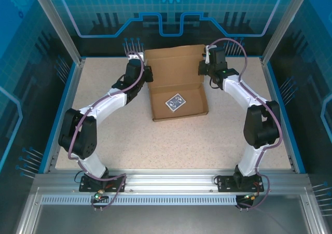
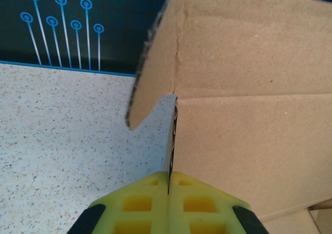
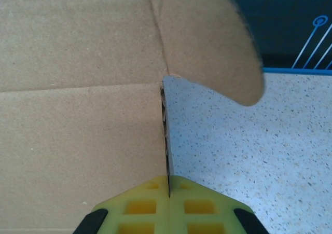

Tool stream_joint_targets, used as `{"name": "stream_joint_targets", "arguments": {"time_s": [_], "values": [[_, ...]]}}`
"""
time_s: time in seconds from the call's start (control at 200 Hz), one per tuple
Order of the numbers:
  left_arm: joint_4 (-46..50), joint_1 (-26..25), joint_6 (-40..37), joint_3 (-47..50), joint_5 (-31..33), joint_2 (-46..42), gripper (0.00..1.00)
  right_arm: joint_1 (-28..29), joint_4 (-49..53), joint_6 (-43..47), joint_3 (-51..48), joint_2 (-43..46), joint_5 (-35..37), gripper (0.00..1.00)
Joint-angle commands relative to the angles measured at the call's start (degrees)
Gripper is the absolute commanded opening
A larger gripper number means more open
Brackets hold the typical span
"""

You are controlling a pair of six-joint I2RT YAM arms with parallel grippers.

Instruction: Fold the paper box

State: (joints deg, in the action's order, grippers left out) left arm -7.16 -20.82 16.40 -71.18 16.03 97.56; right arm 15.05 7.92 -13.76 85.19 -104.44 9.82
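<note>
Plain brown cardboard paper box (image 1: 176,70) sits open on the speckled beige table (image 1: 171,146), far-middle area. The shallow tray part is nearer the arms and the lid panel is on the far side. A small blue-patterned card pack (image 1: 175,102) lies flat inside the tray.

The left claw (image 1: 149,74) is at the box's left side and the right claw (image 1: 202,68) at its right side, both up by the far corners.

Left wrist view: the left claw (image 2: 168,178) has its yellow fingers (image 2: 140,203) pressed together, with the thin cardboard wall edge pinched in the seam. A rounded tab (image 2: 150,83) sticks out over the table.

Right wrist view: the right claw (image 3: 168,181) is the same, clamped tight on the opposite wall edge. A rounded flap (image 3: 207,42) curls out to the right.
</note>
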Motion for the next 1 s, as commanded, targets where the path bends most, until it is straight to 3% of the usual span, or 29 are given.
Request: {"name": "stream_joint_targets", "arguments": {"time_s": [0.0,0.61,0.845,0.996], "values": [[-8.71,-2.38,0.10,2.80,0.37,-0.79,0.02,1.06,-9.38,-1.44,-2.36,2.83,-5.46,0.01],[-23.29,-8.24,-6.51,16.11,6.61,-2.97,0.00,0.91,-29.79,-0.57,-16.76,7.65,-10.91,0.01],[-25.68,-11.02,-10.19,18.45,12.18,-3.59,0.00,0.91,-32.07,-0.66,-21.06,10.04,-11.09,0.01],[-26.64,-11.21,-12.22,18.19,15.23,-3.60,0.00,1.22,-28.76,-1.60,-21.90,11.17,-7.07,0.02]]}}
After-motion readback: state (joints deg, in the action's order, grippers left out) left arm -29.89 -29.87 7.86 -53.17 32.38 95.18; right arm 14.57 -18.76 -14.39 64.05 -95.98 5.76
